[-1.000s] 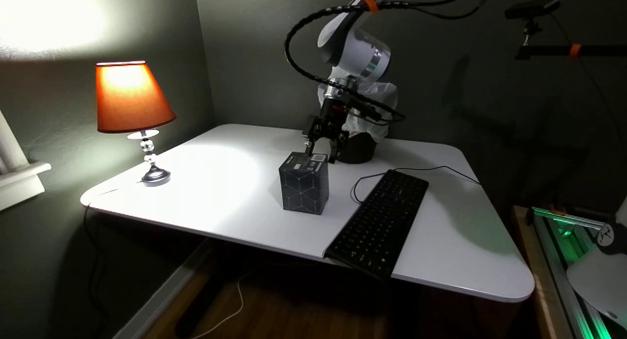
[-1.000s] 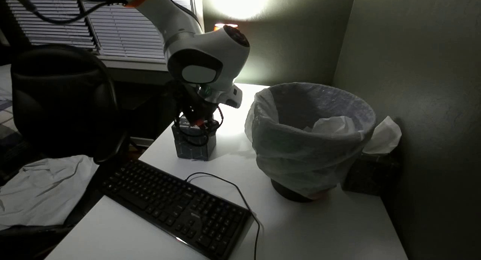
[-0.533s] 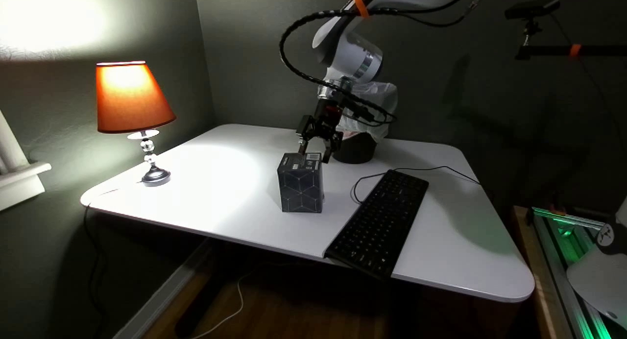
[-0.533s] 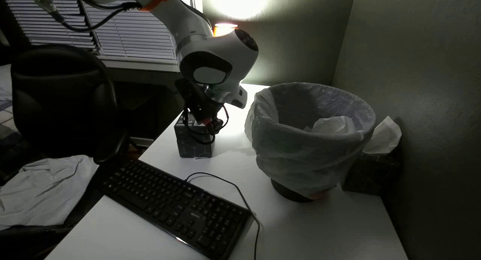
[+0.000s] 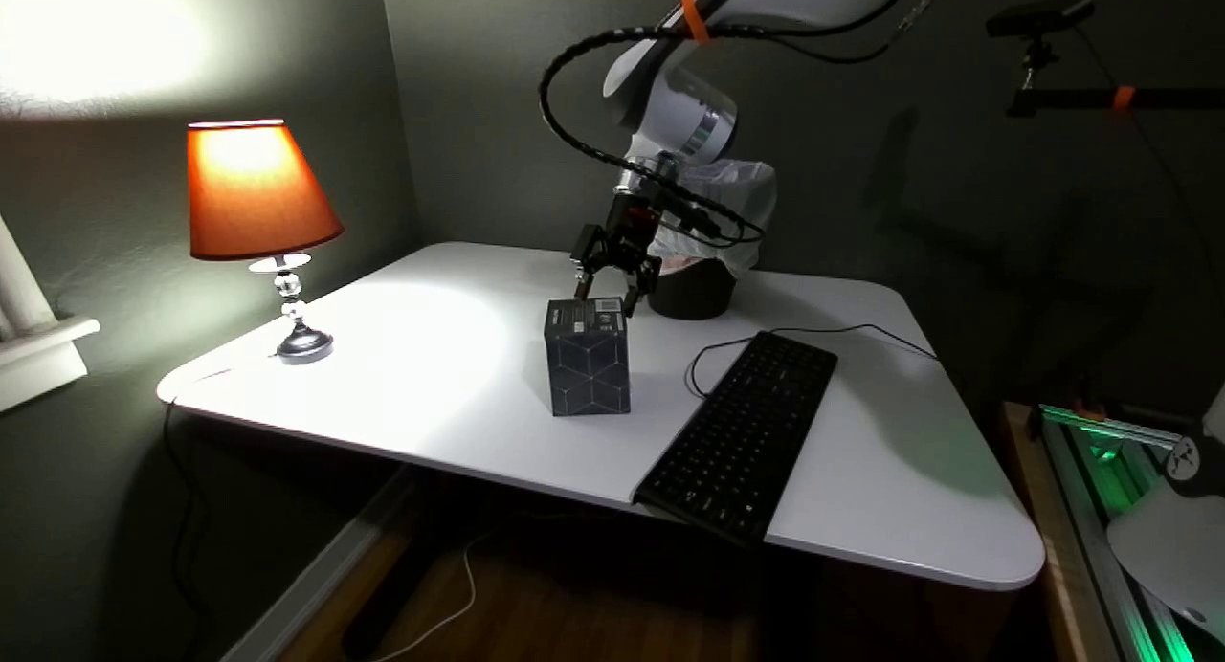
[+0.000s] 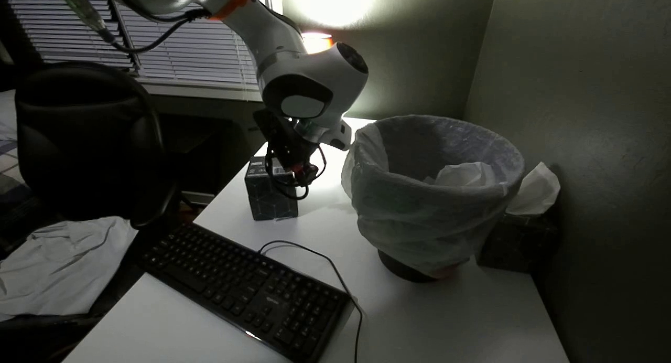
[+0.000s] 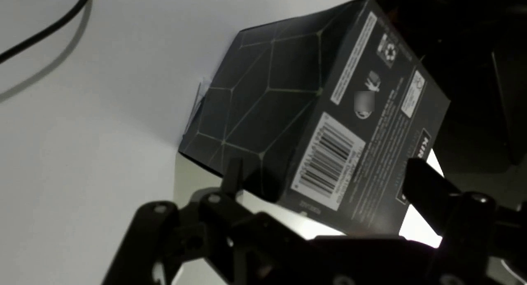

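Observation:
A dark box (image 5: 589, 370) with a pale line pattern stands upright on the white table (image 5: 402, 356). Its top carries a barcode label (image 7: 328, 160) and small print, seen close up in the wrist view. My gripper (image 5: 605, 300) is just above the box's rear edge, fingers pointing down. In the wrist view the gripper (image 7: 324, 169) is open, its fingers spread wide across a corner of the box, which they partly overlap. Whether a finger touches the box I cannot tell. The fingertips are hidden in an exterior view where the box (image 6: 270, 200) shows behind the wrist cables.
A black keyboard (image 5: 746, 432) with a cable lies beside the box. A lined bin (image 6: 430, 216) holding white paper stands near the arm, with a tissue box (image 6: 516, 242) behind it. A lit orange lamp (image 5: 254, 193) is at the table's far side.
The arm has moved left in an exterior view, and right in the opposite view. The box has turned slightly and shifted a little. The gripper has stayed open.

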Available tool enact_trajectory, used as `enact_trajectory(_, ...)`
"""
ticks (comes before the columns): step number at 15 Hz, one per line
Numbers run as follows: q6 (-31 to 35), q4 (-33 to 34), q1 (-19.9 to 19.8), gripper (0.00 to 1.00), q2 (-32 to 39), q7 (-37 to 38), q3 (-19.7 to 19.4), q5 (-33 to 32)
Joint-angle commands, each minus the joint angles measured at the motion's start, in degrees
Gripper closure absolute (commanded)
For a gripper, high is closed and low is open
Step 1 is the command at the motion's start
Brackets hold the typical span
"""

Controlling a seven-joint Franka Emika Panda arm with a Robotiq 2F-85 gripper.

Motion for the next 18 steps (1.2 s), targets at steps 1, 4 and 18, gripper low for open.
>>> enact_trajectory(1, -3.07, 2.2, 0.51, 0.34, 2.12, 2.22, -0.6, -1.23)
enact_trajectory(4, -3.46, 3.36, 0.65, 0.58, 3.06, 3.12, -1.04, -1.91)
enact_trajectory(18, -5.93, 8.67, 0.39, 0.99, 4.86, 4.96, -1.66, -4.03)
